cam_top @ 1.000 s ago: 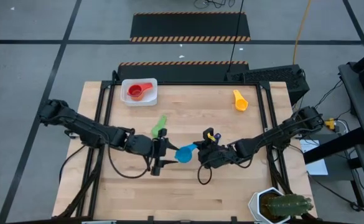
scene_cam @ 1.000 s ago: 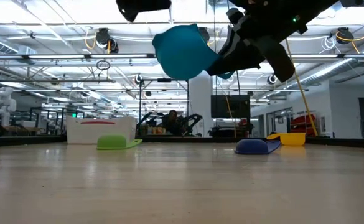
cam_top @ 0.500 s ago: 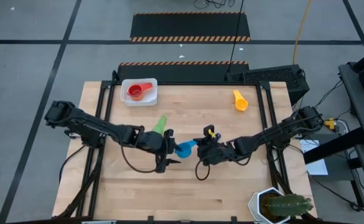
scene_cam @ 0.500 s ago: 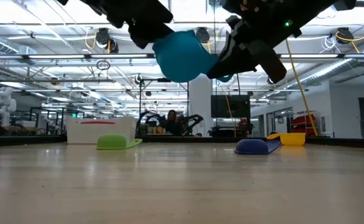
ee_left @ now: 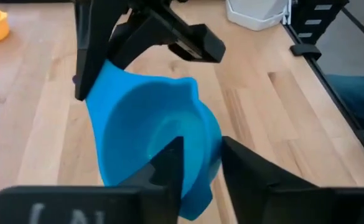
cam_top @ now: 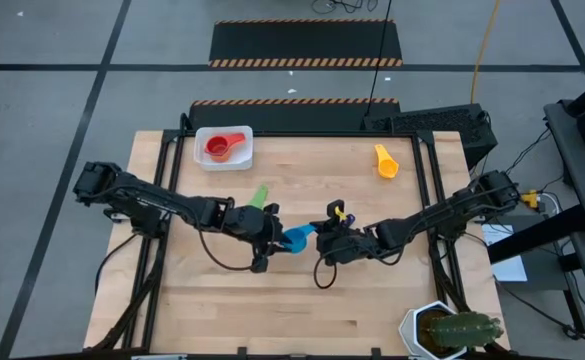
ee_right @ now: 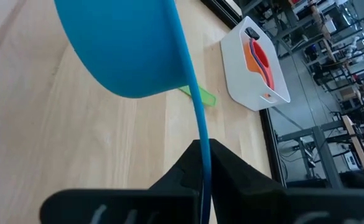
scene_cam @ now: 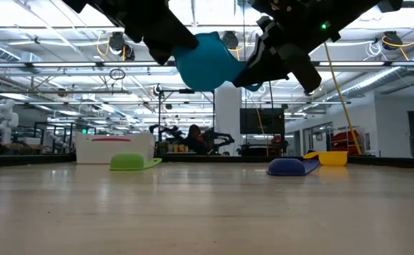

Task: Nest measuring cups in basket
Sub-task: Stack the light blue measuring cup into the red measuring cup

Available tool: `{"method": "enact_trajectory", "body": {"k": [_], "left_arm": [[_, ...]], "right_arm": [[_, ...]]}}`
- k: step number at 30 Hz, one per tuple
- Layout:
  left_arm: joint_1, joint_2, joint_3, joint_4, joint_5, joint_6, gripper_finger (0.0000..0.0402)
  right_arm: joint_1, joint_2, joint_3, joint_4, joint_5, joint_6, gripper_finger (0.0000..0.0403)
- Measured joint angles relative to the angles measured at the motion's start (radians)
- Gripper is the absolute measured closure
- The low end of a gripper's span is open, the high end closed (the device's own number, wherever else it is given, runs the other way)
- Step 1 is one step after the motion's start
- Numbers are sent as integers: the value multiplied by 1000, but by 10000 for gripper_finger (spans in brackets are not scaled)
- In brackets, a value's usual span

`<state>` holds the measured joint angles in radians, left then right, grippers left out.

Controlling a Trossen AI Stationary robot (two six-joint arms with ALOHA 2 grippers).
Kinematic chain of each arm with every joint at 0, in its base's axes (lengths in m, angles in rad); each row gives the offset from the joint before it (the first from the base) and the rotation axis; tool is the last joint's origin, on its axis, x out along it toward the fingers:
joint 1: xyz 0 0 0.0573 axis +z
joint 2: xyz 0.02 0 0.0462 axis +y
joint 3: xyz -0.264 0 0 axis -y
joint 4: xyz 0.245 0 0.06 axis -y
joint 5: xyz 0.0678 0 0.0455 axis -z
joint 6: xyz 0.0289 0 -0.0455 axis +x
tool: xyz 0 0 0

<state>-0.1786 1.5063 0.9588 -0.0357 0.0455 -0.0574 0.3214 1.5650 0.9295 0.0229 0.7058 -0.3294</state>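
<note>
Midframe, right gripper (cam_top: 317, 243) pinches the blue cup (cam_top: 296, 240) by its handle; left gripper (cam_top: 272, 238) straddles its rim, part-closed.

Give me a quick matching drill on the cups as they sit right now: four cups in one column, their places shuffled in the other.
Cups:
1. light blue cup
2. green cup
3. yellow cup
4. red cup

Places:
A. inside the basket
B. on the table near its far right corner
C. held in the air between the left gripper and right gripper
D. on the table just beyond the left gripper

Pairs: 1-C, 2-D, 3-B, 4-A
</note>
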Motion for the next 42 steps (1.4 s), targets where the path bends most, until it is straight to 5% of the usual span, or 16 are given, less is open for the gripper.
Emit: {"method": "enact_trajectory", "body": {"k": [8,19,30,37,42], "left_arm": [[13,0,0,8,52,49,391],[11,-18,0,-92,33,284,394],[39,-226,0,-429,-67,668,393],[153,-379,2,-606,-230,851,383],[344,-433,0,-701,-282,943,393]], "right_arm": [[-1,0,1,15,1,-9,399],[1,-1,1,-11,-22,27,347],[-13,-7,-1,-167,53,86,280],[-40,-72,-1,-205,75,52,271],[-43,-166,-1,-217,73,23,272]]}}
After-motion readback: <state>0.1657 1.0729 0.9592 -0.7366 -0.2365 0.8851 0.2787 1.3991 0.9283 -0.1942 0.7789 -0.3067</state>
